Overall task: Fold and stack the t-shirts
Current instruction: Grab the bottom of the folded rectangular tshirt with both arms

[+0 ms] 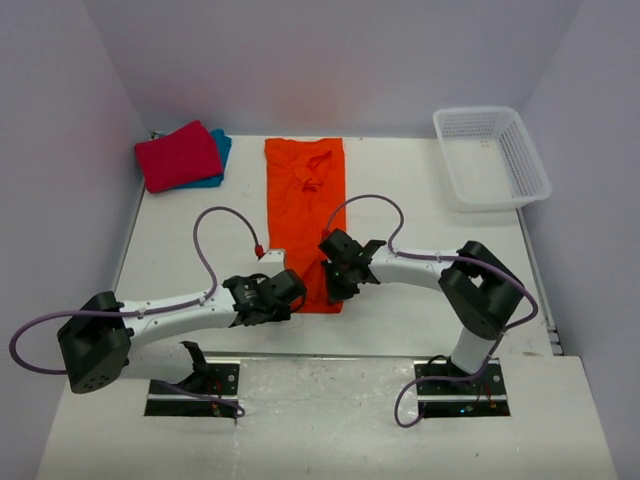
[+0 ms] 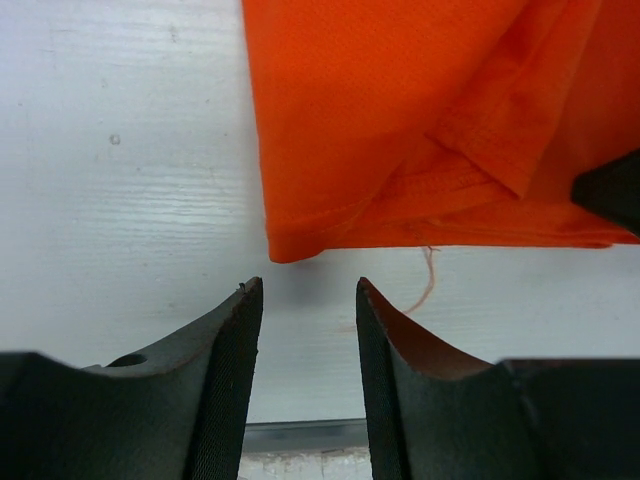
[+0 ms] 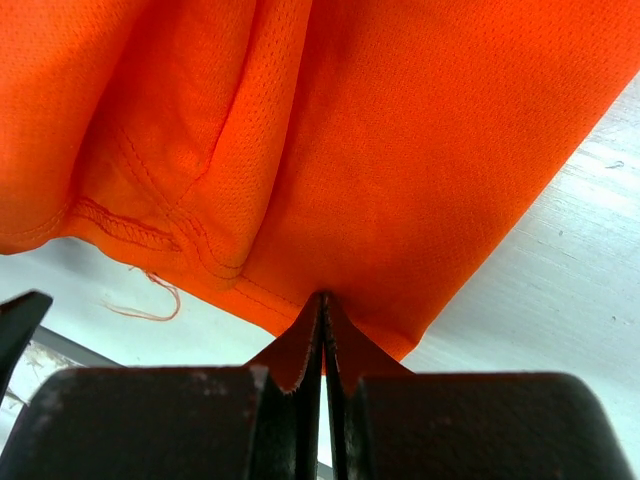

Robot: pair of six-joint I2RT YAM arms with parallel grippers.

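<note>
White plastic lattice basket (image 1: 455,180): it stands far beyond and to the right of the right gripper (image 1: 333,288), well apart from it. Only its lattice floor and walls show inside.

Bright orange t-shirt (image 1: 305,200) of fine mesh-knit cloth: it lies on the white table (image 1: 160,250), folded into a long narrow strip. The strip runs from between the two grippers away toward the far wall. Its near hem is double-stitched, and a loose thread (image 2: 428,280) hangs from it.

Right gripper (image 3: 323,300): the fingers are pressed together at the near hem of the orange t-shirt (image 3: 400,150). The cloth appears to be pinched between the tips, though the wrist view does not show how much cloth lies between the pads.

Left gripper (image 2: 308,290): the fingers stand partly apart with a clear gap and hold nothing. The near left corner of the orange t-shirt (image 2: 400,120) lies just beyond the tips, not touching them. In the top view this gripper (image 1: 295,285) sits just left of the strip.

Crimson red t-shirt (image 1: 180,155): folded, far beyond and to the left of the left gripper. It rests on a teal blue t-shirt (image 1: 222,150), whose edges show at its right side.
</note>
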